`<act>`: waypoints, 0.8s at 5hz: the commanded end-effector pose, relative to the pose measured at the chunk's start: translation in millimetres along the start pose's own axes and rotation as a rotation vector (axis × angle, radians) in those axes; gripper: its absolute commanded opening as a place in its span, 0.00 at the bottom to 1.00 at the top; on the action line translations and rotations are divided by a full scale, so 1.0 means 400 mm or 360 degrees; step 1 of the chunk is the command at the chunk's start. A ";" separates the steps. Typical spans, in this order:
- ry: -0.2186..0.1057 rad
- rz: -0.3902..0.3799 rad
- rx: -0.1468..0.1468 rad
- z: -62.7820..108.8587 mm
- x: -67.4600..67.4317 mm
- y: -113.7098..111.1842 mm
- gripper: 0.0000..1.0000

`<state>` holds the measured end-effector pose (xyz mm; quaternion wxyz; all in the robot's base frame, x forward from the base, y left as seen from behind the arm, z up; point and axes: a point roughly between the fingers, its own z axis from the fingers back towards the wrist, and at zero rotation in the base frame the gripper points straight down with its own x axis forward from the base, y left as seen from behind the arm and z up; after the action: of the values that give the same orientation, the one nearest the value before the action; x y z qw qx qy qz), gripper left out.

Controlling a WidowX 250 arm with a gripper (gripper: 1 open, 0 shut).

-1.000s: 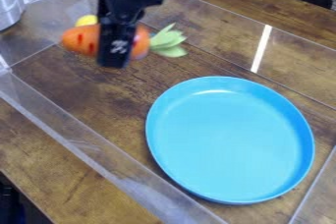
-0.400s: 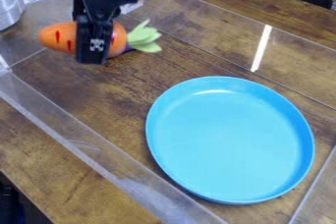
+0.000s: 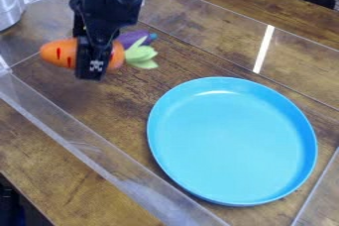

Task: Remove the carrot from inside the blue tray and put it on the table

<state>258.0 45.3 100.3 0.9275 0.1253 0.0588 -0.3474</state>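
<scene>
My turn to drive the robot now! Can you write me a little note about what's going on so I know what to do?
Gripper: shut on the carrot, pointing mostly down, over the table to the left of the blue tray.
Carrot: held across the jaws, orange end to the left, green top to the right; whether it touches the wood yet I cannot tell.
Blue tray: empty.
Done: carrot is out of the tray.
Left: probably lower it the last bit, open the gripper, lift away.

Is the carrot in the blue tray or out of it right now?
Out. The carrot sits in the claw left of the empty blue tray.
</scene>
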 end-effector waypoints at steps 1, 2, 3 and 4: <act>-0.0024 -0.0013 0.0064 0.003 0.008 0.003 0.00; -0.0017 -0.0028 0.0095 -0.019 0.020 0.008 1.00; -0.0038 -0.0049 0.0105 -0.060 0.030 0.007 1.00; -0.0031 -0.0079 0.0146 -0.089 0.044 0.006 1.00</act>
<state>269.1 48.8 55.4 0.9136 0.1570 0.0526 -0.3713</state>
